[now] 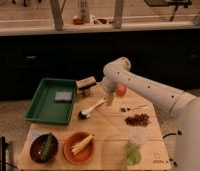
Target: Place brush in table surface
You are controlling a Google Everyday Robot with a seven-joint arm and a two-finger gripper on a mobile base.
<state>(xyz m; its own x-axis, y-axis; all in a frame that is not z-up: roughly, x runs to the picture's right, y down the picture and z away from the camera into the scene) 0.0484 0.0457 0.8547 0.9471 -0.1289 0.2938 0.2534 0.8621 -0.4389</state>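
Note:
The brush point(92, 108), with a white handle and a small dark round head, lies flat on the light tan wooden table surface point(108, 131), just right of the green tray. Its head points to the front left. My gripper point(110, 99) hangs from the white arm a little to the right of the brush handle's end, well above the table. It holds nothing that I can see.
A green tray point(49, 102) holding a grey sponge point(63, 96) sits at the left. A wooden block brush point(86, 83) is behind the brush. An orange fruit point(121, 90), a thin metal utensil point(134, 107), dark snacks point(137, 119), two bowls point(79, 147) and a green cup point(133, 156) are around.

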